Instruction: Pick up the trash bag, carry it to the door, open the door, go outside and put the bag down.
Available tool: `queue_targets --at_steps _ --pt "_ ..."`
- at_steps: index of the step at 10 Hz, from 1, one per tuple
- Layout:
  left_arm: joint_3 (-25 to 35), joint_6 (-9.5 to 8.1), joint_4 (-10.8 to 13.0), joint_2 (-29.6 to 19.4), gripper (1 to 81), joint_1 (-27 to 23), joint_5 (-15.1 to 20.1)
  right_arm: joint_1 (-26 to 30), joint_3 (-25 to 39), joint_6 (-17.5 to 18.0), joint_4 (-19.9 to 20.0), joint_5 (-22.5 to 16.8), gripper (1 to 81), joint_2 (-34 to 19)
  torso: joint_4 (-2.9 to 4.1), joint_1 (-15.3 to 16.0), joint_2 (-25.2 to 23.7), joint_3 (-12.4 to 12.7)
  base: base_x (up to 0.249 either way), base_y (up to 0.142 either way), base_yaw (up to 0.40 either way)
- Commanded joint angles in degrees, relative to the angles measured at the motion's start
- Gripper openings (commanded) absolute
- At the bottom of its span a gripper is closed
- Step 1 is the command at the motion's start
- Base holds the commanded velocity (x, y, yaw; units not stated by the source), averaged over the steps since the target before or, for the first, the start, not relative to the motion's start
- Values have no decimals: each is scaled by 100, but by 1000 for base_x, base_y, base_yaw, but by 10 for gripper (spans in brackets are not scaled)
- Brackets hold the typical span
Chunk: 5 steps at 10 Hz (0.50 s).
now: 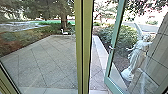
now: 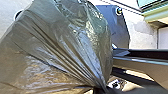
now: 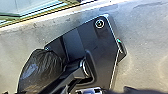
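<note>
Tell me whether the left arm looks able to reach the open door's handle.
Probably not: the trash bag bunches up close to its wrist camera, and the handle sits to the right of the yellow-green post.

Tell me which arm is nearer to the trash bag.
The left. Its gripper is right at the gathered neck of the trash bag. The right arm is farther off, apart from the bag, which looks smaller from that wrist.
</note>
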Motion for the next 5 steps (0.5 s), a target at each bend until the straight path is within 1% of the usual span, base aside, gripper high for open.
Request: queue_targets --at_steps 1,2,3,4,5 --pt "48 37 74 -131 10 -168 322 -308 -418 -10 -287 554 811 542 0 0 0 -22 0 0 0" --pt "39 46 83 -131 10 -177 322 -431 -679 -10 -287 563 811 708 0 -7 -5 142 0 0 0" --pt "-23 46 74 -122 10 -203 322 -649 -945 -27 -287 651 811 911 0 -11 -9 197 0 0 0" --pt "-136 29 65 -79 10 -247 322 -878 -1285 -36 -296 895 811 1120 0 -11 -9 245 0 0 0" --pt "-216 20 21 -34 10 -291 322 -1098 -1595 -36 -314 1108 811 1307 0 -13 -11 240 0 0 0"
